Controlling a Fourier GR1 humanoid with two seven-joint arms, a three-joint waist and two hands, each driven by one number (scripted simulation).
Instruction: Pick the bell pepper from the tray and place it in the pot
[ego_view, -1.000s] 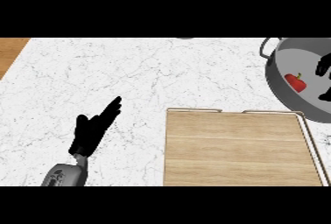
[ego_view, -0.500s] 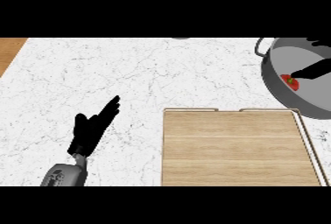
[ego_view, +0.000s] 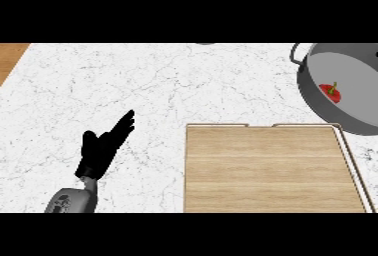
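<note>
The bell pepper (ego_view: 331, 93) is lying inside the pot (ego_view: 362, 70), on the left part of its grey floor and right up against the wall. Its red body is stretching roughly from 10 o'clock to 4 o'clock, and a thin green stem is sticking out of its upper side toward 12 o'clock. How the stem joins the body is too small to tell.

The pot is sitting at the 2 o'clock corner of the head view, partly cut off by the right edge, with one handle showing at its upper left. Its lower rim is coming just beside the far right corner of the wooden tray (ego_view: 273, 170), which is filling the 5 o'clock part of the view.

The left hand (ego_view: 103, 147) is resting at 8 o'clock on the white marble counter (ego_view: 148, 80) – well apart from the tray, fingers straight and together, pointing toward 1 o'clock, thumb out to the side, holding nothing. The right hand is not showing in the view.

A strip of brown wood (ego_view: 11, 57) is edging the counter at 10 o'clock.
</note>
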